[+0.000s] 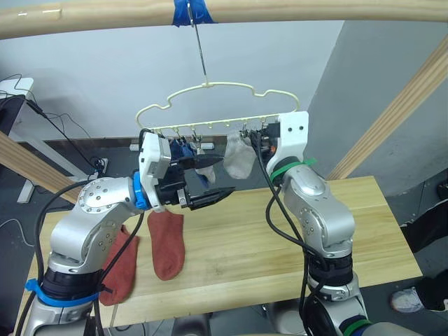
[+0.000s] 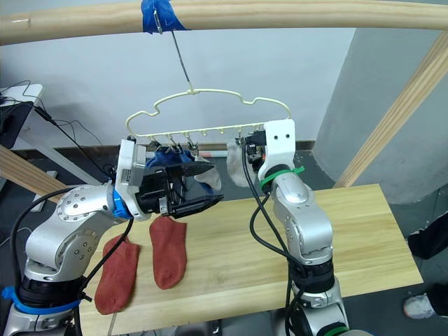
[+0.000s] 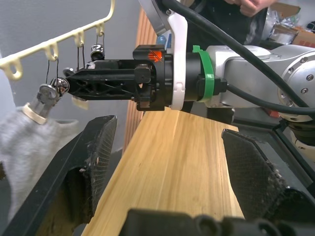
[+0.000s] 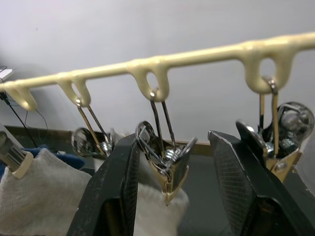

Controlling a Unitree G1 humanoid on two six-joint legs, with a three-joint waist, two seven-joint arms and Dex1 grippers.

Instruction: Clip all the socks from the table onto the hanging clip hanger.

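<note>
Socks (image 1: 168, 243): two rust-red, flat on table (image 1: 280, 238) | both tools spread, empty

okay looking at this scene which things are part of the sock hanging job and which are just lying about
Job: clip hanger, grey sock and blue sock clipped on it, two red socks on the table.
Lying about: cables on the floor, wooden poles.

Soft, even indoor light fills the scene, bright on the grey wall (image 1: 105, 63) and without hard glare. The tabletop (image 1: 238, 245) carries faint, diffuse shadows beneath the arms. In the right wrist view the near black fingers (image 4: 120, 196) are fairly sharp, while the metal clips (image 4: 167, 157) show small bright glints.
</note>
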